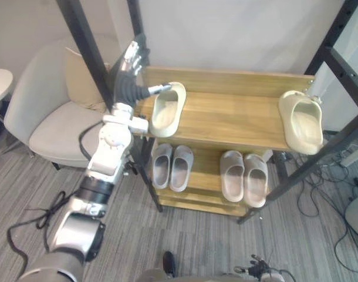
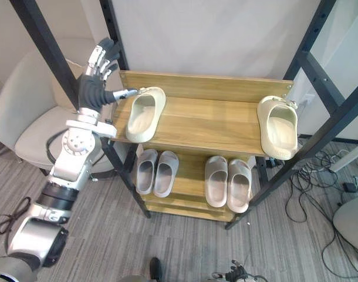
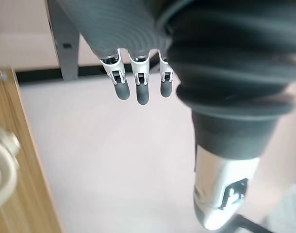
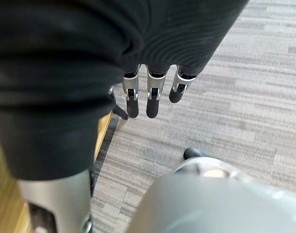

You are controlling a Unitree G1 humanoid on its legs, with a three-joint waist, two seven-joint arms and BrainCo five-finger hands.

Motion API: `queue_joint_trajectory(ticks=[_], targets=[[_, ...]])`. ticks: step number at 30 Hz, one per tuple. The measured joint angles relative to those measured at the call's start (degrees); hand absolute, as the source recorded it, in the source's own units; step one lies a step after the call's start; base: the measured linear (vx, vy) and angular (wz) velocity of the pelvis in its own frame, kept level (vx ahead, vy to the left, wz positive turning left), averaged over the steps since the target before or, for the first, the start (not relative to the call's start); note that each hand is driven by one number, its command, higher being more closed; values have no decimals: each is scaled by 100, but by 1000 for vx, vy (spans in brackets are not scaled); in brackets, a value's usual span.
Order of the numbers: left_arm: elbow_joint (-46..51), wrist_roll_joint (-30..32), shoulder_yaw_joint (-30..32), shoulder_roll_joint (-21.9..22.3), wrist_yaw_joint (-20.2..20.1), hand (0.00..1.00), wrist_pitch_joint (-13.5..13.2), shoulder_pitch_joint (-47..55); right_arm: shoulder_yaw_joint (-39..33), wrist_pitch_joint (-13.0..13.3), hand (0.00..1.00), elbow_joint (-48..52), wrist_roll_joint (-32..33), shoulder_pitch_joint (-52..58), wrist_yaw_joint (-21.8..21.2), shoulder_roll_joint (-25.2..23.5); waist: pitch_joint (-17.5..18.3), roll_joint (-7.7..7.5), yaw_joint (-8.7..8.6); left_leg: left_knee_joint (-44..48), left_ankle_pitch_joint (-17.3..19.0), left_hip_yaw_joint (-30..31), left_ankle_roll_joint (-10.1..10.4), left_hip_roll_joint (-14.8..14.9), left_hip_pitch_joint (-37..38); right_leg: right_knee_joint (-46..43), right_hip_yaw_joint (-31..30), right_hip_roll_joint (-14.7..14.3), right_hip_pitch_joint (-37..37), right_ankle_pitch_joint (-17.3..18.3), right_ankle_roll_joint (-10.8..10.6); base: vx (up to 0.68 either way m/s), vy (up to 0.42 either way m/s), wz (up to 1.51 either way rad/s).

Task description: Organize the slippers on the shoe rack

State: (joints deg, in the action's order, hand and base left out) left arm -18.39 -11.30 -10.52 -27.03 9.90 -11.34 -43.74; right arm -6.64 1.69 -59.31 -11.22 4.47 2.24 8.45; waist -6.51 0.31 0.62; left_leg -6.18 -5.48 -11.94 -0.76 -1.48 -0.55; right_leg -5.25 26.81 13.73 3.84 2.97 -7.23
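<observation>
Hanging low beside me over the grey carpet [image 4: 245,73], my right hand [image 4: 148,99] has its fingers straight and loose, with nothing in them. Up from the carpet stands the shoe rack [image 1: 232,111]. On its lower shelf two pairs of grey slippers [image 1: 172,166] sit side by side, already neat.

My left hand [image 2: 95,82] is raised at the left edge of the top shelf. Its fingers are spread wide and straight, holding nothing, and the thumb reaches out sideways. The thumb tip meets the far rim of the near cream slipper [image 2: 145,113], touching or just off it, I cannot tell which. That slipper lies to the right of my fingers, with its long axis running front to back near the shelf's left edge. Its mate, the other cream slipper [image 1: 300,120], lies well apart at the right edge, its near end hanging past the front right corner. I judge my left hand is much the nearer to the first, and that the pair needs bringing together.

The shelf is bare wood between them. Beyond the rack is a white wall [image 1: 237,29], and a pale armchair [image 1: 50,117] stands to the left.
</observation>
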Motion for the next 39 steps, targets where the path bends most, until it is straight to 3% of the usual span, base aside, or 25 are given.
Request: queue_joint_trajectory(ticks=[3, 8, 19, 30, 39], targets=[[-326, 17, -23, -352, -15, 0, 70, -368, -3, -1, 0, 2, -1, -11, 16, 8, 2, 5, -41, 21, -6, -27, -1, 10, -124, 88, -46, -34, -113, -75, 16, 5, -13, -9], [-604, 231, -71, -558, -21, 0, 108, -591, -2, -6, 0, -3, -3, -58, 46, 6, -8, 45, -81, 23, -16, -121, -2, 36, -272, 165, -138, -72, -285, -151, 38, 10, -11, -10], [-1372, 811, -165, -693, -17, 0, 315, -956, 0, 12, 0, 1, -2, -426, 165, 67, -156, 332, -144, 19, -147, -176, -2, 116, -644, 158, -253, -147, -711, -275, 162, -26, -8, -5], [-1848, 1361, -196, -822, -13, 0, 338, -1315, 10, 63, 0, 219, 8, -539, 293, 182, -528, 523, -158, -9, -262, -215, 137, 239, -975, 173, -311, -245, -1088, -418, 282, -20, 2, -3], [-2382, 1590, -383, -894, -5, 0, 462, -1645, 76, 132, 0, 245, 120, -746, 346, 162, -748, 594, -162, -8, -371, -214, 293, 383, -1286, 160, -335, -366, -1430, -468, 350, -17, -1, -2]])
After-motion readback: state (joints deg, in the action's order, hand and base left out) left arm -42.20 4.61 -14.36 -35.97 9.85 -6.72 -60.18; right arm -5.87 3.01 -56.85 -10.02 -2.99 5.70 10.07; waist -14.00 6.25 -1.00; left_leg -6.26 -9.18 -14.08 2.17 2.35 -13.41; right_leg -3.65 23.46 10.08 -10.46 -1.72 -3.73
